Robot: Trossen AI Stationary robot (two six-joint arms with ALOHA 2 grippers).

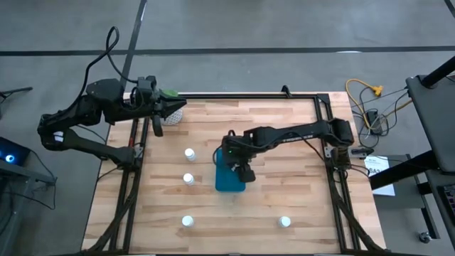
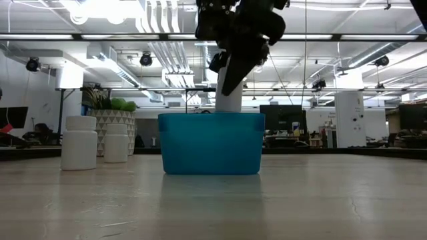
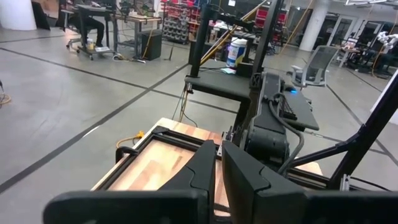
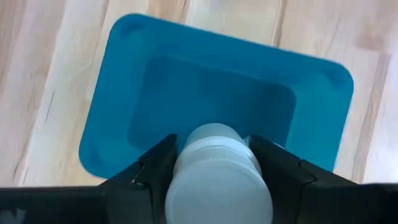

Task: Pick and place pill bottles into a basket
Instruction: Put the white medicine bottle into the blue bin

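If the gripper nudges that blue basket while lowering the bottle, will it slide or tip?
The basket looks low, wide and flat-bottomed, so tipping seems unlikely. It appears to be light plastic on smooth wood, so it would probably slide. The right gripper holds the pill bottle above it.

Grey concrete floor [image 1: 234,25] w/ dark seams, strip lights [image 2: 347,37] overhead, desks behind.

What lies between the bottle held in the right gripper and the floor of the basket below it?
Another bottle. The right wrist view shows the right gripper shut on a pill bottle over the basket, whose floor has another white bottle on it, partly hidden. In the low view the bottle's lower end dips behind the rim.
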